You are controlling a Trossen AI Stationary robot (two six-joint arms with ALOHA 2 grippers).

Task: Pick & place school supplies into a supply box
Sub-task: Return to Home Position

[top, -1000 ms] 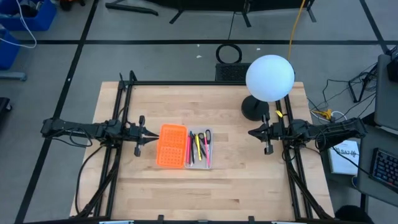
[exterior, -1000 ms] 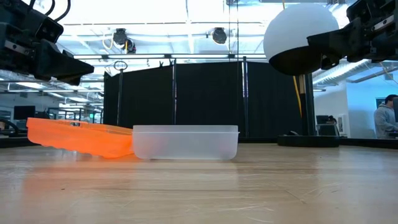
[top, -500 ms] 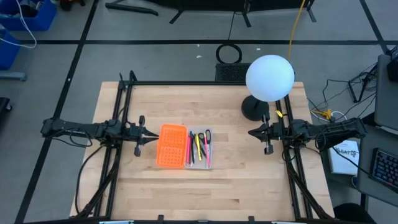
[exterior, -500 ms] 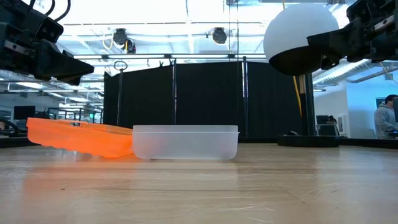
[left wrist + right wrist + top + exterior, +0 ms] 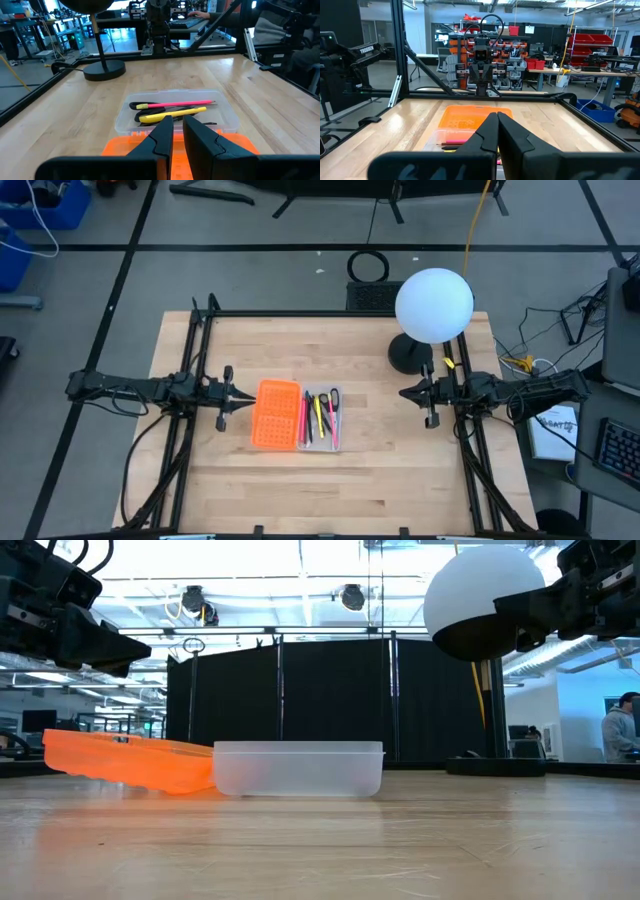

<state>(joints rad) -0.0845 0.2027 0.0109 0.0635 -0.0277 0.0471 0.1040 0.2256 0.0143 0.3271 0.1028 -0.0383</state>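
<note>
The supply box lies open at the table's middle: its orange gridded panel toward the left, its clear tray toward the right. In the tray lie the school supplies: a pink pencil, a yellow pen, dark pens, and black-handled scissors. My left gripper hovers slightly open above the table just left of the orange panel. My right gripper hovers shut well to the right of the tray. In the low view the tray rests flat and the panel slopes beside it.
A lamp with a white globe and round black base stands at the table's far right part, close to my right arm. Black frame rails run along the left and right table edges. Bare wood lies near the box's near side.
</note>
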